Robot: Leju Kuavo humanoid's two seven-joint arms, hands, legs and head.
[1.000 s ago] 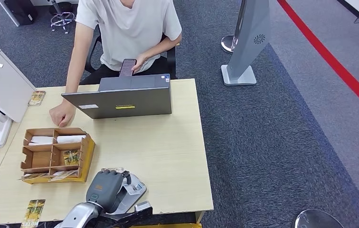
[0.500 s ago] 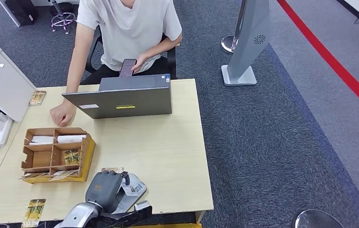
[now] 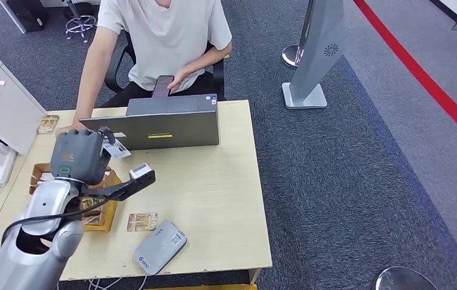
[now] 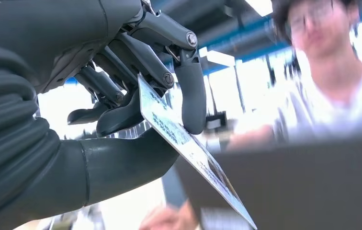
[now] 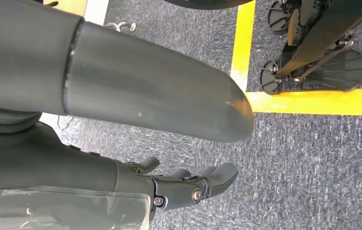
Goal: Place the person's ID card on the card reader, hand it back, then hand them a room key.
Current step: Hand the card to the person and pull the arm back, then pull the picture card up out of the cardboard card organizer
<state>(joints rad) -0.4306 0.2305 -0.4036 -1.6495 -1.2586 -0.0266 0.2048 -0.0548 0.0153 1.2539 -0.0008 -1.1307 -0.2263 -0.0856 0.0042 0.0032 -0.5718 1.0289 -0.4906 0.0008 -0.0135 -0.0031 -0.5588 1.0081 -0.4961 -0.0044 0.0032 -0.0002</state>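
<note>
ID card [image 3: 115, 147] had left the card reader [image 3: 160, 246] at the counter's near edge, now pinched in left hand [image 3: 80, 156], raised toward the person [image 3: 159, 36] at far edge. Judged: read done, hand-back underway; room key next.

We see the head view evenly bright and sharp, soft shadows pooling under the laptop [image 3: 159, 127]. In the left wrist view, ceiling lights glare behind the ID card [image 4: 188, 148]; beyond it the person [image 4: 327, 72] blurs.
</note>
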